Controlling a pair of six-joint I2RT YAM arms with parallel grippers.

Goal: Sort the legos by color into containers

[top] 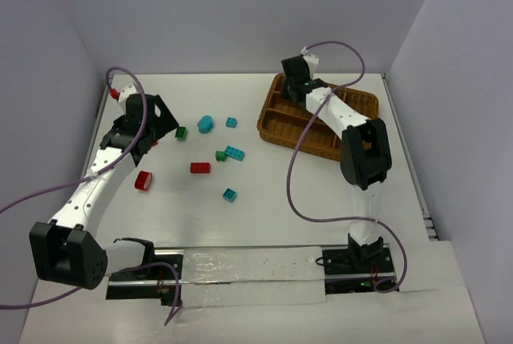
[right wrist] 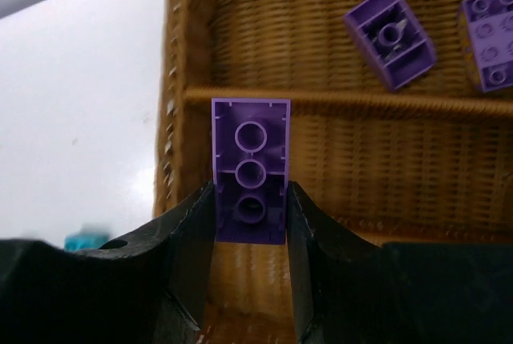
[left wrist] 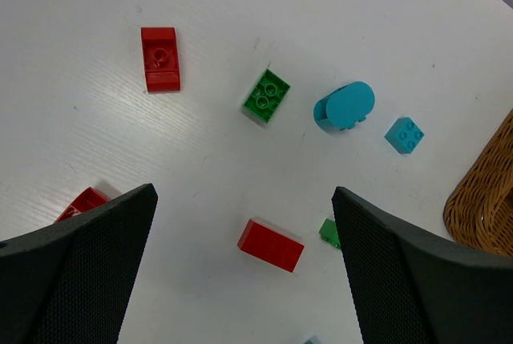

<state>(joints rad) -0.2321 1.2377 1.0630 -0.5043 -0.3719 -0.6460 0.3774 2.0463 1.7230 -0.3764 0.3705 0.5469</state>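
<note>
The right claw [right wrist: 250, 200] was closed on a purple hard-plastic brick [right wrist: 250, 159], pinching its two long flat sides near the lower end. The brick hung over the brown woven wicker tray [right wrist: 183, 55] at centre frame. It appeared to be above the slot below the divider, though its height over the weave could not be judged. Two other purple bricks [right wrist: 390, 37] lay in the slot beyond, at upper right.

The left claw [left wrist: 244, 193] stood wide open with nothing in it. It was above the white surface [left wrist: 96, 135], with a red rectangular brick [left wrist: 271, 244] lying low in the frame between its fingers.

These pieces looked light, rigid and smooth-walled, so a gentle squeeze should do. A corner grip would likely let one pivot or slip, so opposite flat sides at mid-length seemed the best hold. The teal rounded piece [left wrist: 345, 106] would probably sit better gripped across its flat faces than its curve.

Only the right wrist view showed the grip and the sorted purple pieces, because in the top view the arm covered them. The top view showed the loose red, green and teal bricks [top: 200, 167] scattered across the middle, well apart from the tray.
</note>
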